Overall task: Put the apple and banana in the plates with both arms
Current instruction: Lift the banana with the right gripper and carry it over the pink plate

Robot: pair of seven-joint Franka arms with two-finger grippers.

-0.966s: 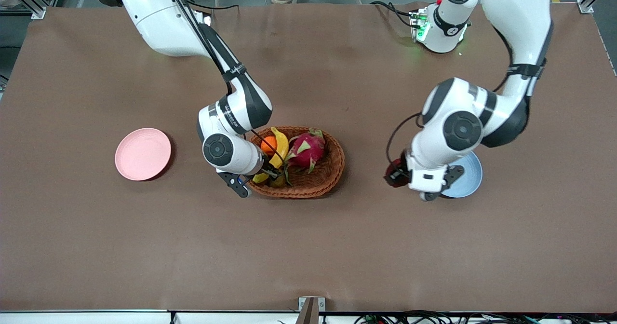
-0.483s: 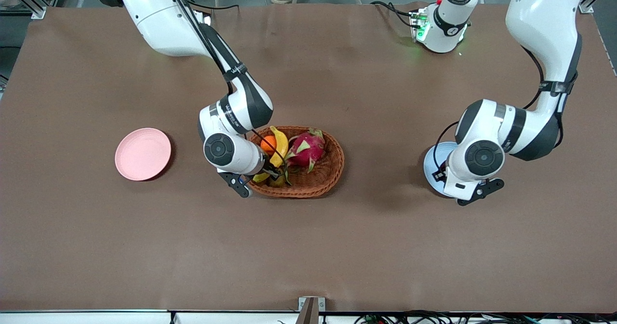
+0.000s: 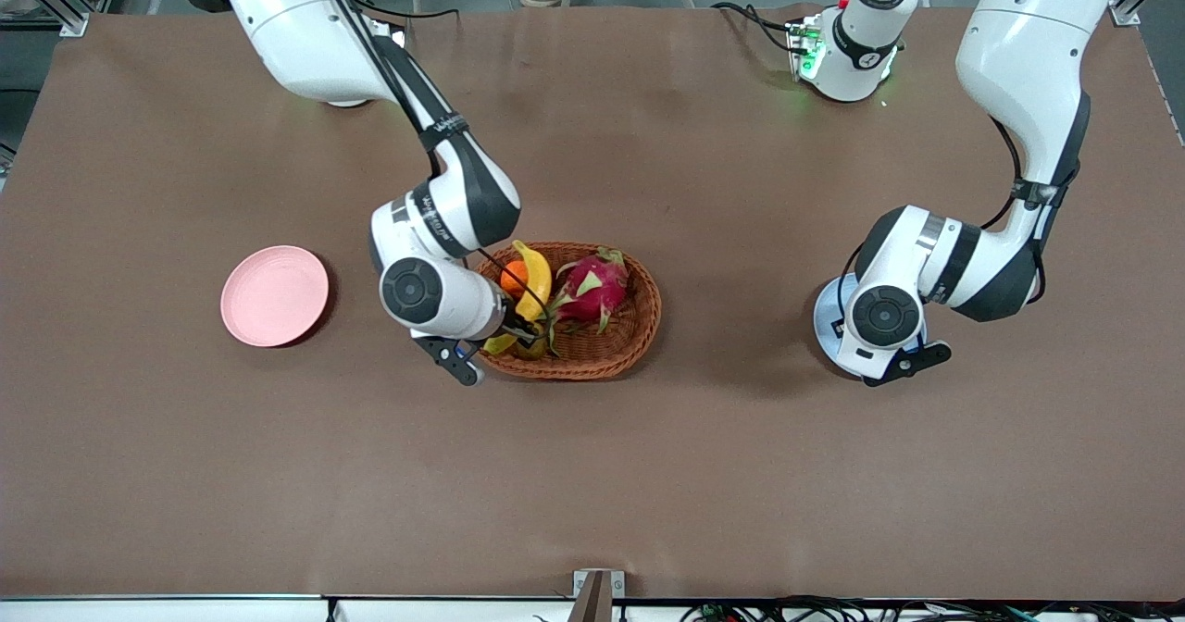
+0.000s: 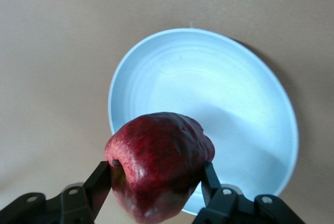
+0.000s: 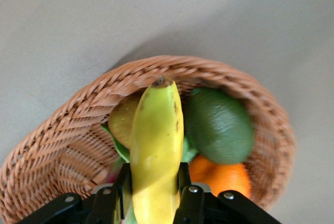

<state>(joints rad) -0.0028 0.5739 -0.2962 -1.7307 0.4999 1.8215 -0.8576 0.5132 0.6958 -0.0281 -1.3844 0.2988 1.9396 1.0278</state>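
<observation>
Brown table (image 3: 592, 474): left gripper (image 4: 156, 192) clamps apple (image 4: 159, 164) over blue plate (image 4: 250, 109); right gripper (image 5: 154, 195) grips banana (image 5: 155, 145) over wicker basket (image 5: 57, 145); arm lettering unreadable.

A dark red apple (image 4: 159, 164), light blue plate (image 4: 229, 104), yellow banana (image 5: 156, 156), brown woven basket (image 5: 57, 145), pale pink plate (image 3: 274, 295), matte brown worktop (image 3: 592, 474).

Your front camera looks down across the whole brown table (image 3: 592, 474). Each wrist camera sits close: one frames the light blue round plate (image 4: 235, 109), one the oval wicker basket (image 5: 68, 145), both mid-frame up front.
</observation>
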